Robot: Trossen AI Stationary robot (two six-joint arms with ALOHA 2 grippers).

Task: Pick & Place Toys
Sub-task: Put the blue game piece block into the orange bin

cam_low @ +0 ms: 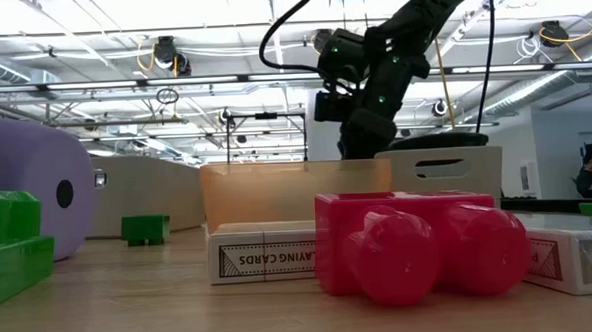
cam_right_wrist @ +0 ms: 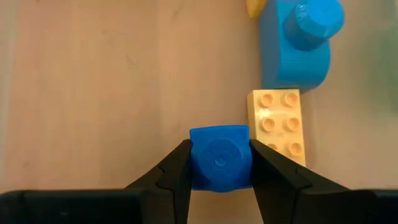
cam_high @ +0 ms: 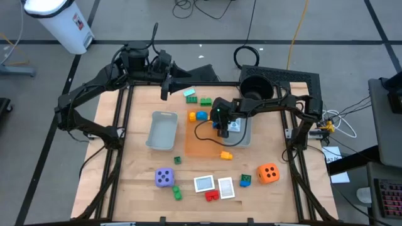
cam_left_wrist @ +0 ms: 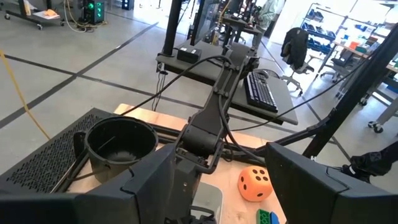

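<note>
My right gripper (cam_right_wrist: 219, 148) is shut on a small blue brick (cam_right_wrist: 219, 165) over the orange tray (cam_high: 202, 145), mid table. On the tray floor close by lie a yellow brick (cam_right_wrist: 277, 124) and a larger blue brick (cam_right_wrist: 300, 43). My left gripper (cam_left_wrist: 230, 193) is open with nothing in it, up at the table's far left (cam_high: 166, 83). Near the front edge lie a purple die (cam_high: 164, 177), an orange die (cam_high: 269, 172), two whitish cards (cam_high: 204, 183), a red brick (cam_high: 212, 194) and green bricks (cam_high: 178, 191). My right gripper pinches the small blue brick by two opposite sides (cam_right_wrist: 196, 163) between its two fingers. The fingers slant down from the table's right side. A round stud on the brick faces the wrist camera. Whether the brick touches the tray floor I cannot tell.
One grey tray (cam_high: 162, 130) stands left of the orange tray, and another (cam_high: 244, 133) lies under my right arm. A black bucket (cam_high: 256, 85) sits at the far right. A yellow brick (cam_high: 226, 155) and teal and green bricks (cam_high: 190, 95) lie loose around the trays.
</note>
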